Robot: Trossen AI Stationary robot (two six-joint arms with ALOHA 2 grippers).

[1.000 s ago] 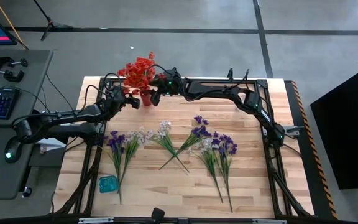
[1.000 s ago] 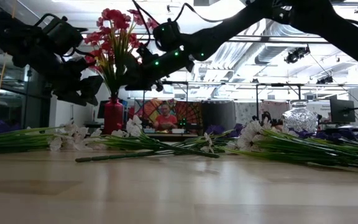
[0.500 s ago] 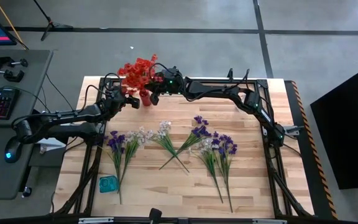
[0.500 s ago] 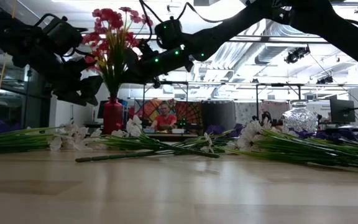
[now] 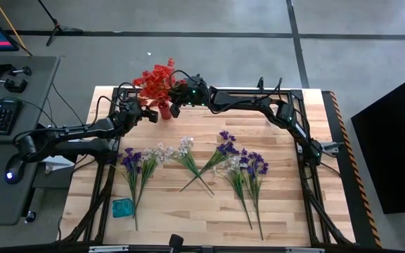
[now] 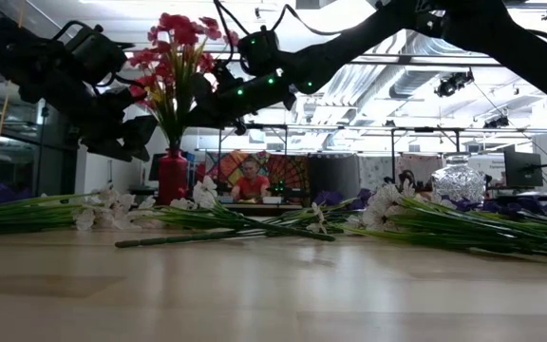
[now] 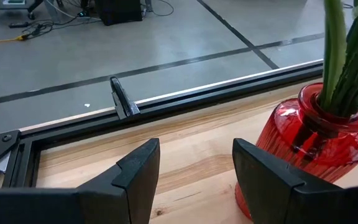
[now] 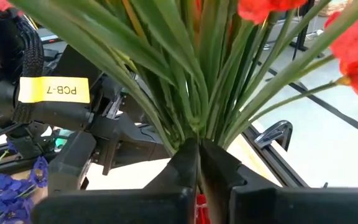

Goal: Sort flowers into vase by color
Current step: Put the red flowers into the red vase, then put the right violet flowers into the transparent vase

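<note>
Now the right gripper (image 8: 199, 163) pinches the red flowers' (image 5: 157, 79) stems (green ones) above the red vase (image 7: 309, 148) — the left gripper (image 7: 196, 163) waits beside it, fingers apart.

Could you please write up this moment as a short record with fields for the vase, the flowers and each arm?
vase: red vase at the far side of the table, holding the red flowers
loose flowers: purple and white sprigs lying flat across the middle of the table
right gripper: above the vase, jaws shut on the red flowers' stems
left gripper: beside the vase, jaws open, holding nothing
other item: small teal object near the table's front left
</note>
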